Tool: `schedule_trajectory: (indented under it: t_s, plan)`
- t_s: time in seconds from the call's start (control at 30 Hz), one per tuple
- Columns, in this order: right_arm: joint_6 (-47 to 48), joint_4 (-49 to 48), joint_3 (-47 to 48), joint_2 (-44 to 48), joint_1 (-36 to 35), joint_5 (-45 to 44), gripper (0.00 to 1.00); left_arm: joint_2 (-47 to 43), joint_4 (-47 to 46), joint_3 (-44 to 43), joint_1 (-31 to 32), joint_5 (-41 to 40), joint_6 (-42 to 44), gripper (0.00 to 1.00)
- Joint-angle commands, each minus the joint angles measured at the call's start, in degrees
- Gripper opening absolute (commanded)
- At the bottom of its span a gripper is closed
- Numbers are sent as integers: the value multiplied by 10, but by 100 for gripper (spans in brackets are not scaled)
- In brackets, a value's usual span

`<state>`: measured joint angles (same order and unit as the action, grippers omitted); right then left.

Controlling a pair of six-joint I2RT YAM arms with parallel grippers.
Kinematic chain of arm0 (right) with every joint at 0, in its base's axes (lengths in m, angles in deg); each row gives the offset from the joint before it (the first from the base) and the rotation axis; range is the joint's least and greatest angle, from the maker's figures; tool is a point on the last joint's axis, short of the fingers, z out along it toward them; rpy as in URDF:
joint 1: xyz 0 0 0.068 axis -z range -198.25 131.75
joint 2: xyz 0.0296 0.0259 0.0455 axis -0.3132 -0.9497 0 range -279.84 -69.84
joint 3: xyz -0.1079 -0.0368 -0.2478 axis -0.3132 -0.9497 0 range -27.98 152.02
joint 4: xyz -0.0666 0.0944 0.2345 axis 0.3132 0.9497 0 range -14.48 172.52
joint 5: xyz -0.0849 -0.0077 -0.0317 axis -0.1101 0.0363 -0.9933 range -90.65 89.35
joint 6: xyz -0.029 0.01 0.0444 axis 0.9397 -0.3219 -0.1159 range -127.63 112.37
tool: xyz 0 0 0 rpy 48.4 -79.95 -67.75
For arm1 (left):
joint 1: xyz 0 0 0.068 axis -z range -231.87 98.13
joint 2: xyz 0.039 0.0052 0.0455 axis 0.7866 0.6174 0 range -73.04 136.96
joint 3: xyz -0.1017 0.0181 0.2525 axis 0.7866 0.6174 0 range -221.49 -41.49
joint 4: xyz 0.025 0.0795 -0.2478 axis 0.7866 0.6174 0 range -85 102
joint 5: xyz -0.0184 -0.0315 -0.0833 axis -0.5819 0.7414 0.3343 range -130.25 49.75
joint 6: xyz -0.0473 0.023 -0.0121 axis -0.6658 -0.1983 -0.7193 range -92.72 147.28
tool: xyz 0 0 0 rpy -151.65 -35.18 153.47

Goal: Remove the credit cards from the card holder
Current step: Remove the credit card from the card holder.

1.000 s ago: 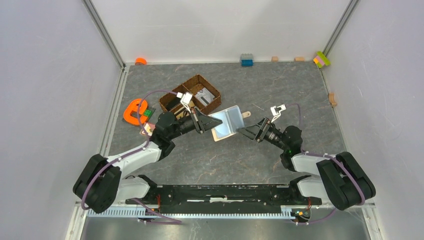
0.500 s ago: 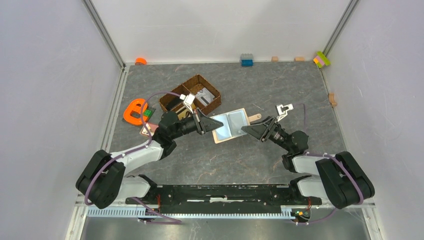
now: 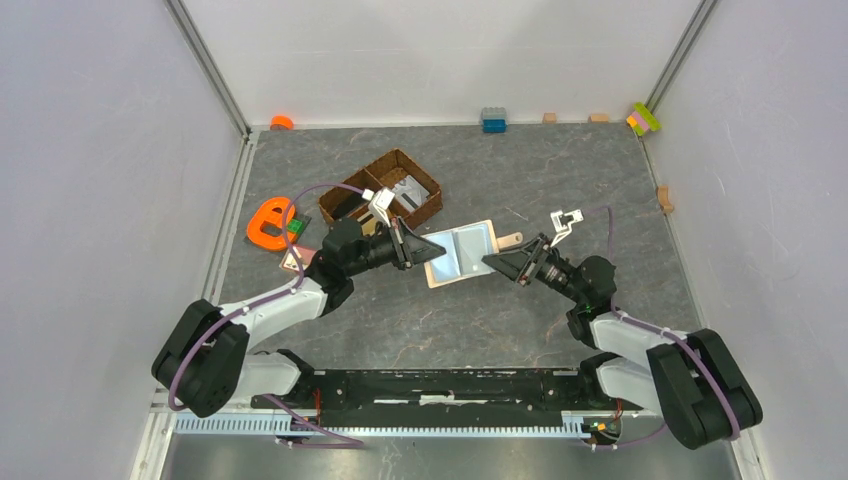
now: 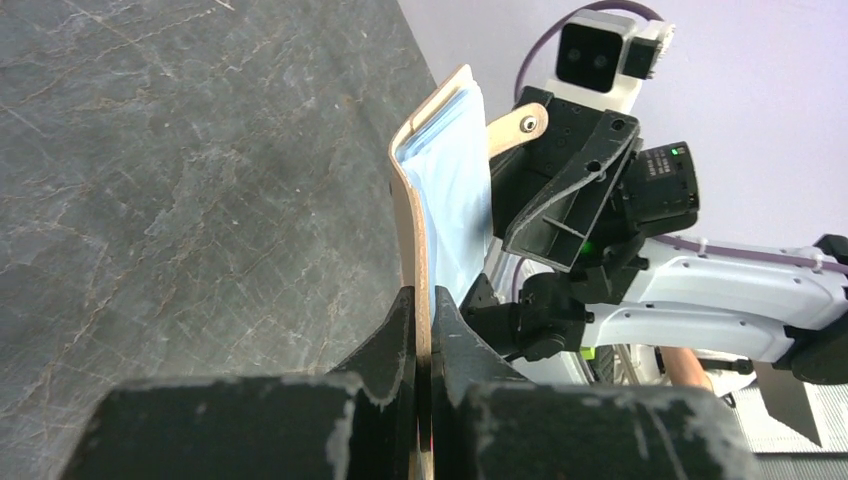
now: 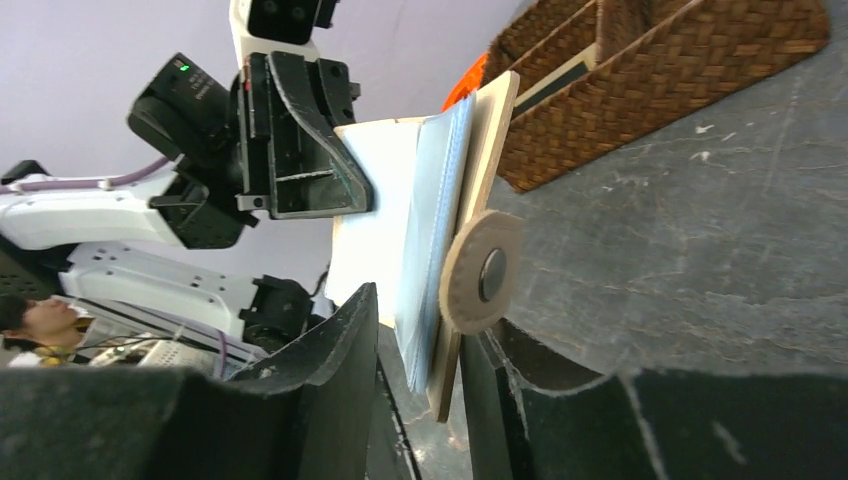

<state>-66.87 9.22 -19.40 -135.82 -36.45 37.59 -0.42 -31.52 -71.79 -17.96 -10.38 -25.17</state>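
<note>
Left wrist view: the left gripper (image 4: 423,300) is clamped tight on one edge of the small beige folding card holder (image 4: 445,180), which is held open above the grey marbled table (image 4: 200,150). The right gripper (image 5: 428,318) straddles the opposite edge with its jaws partly apart; whether they pinch it is unclear.

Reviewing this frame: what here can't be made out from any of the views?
- Whether cards are inside the card holder: the top view is too small and glary, and both wrist views see it edge-on.
- Whether the right gripper is clamped on the holder: right wrist view, contact in shadow.
- Wicker basket contents: top view, the left arm covers part.
- Pinkish piece beside the left arm: top view, too small to identify.
</note>
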Motion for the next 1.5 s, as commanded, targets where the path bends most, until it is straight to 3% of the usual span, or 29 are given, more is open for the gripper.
schedule_trajectory:
  t_s: [0.0,0.5,0.83,1.13,1.47]
  plan:
    - [88,96,33,39,3,-28,39,-10,38,-29,3,-34,46,2]
    - [108,118,53,21,-8,-12,7,-1,45,-37,5,-29,52,2]
    - [212,230,118,23,-87,-32,2,19,95,-59,10,-45,70,2]
    - [253,318,141,24,-95,-79,0,30,101,-65,10,-44,71,2]
    - [244,275,147,1,-108,-28,11,29,66,-58,12,-20,60,2]
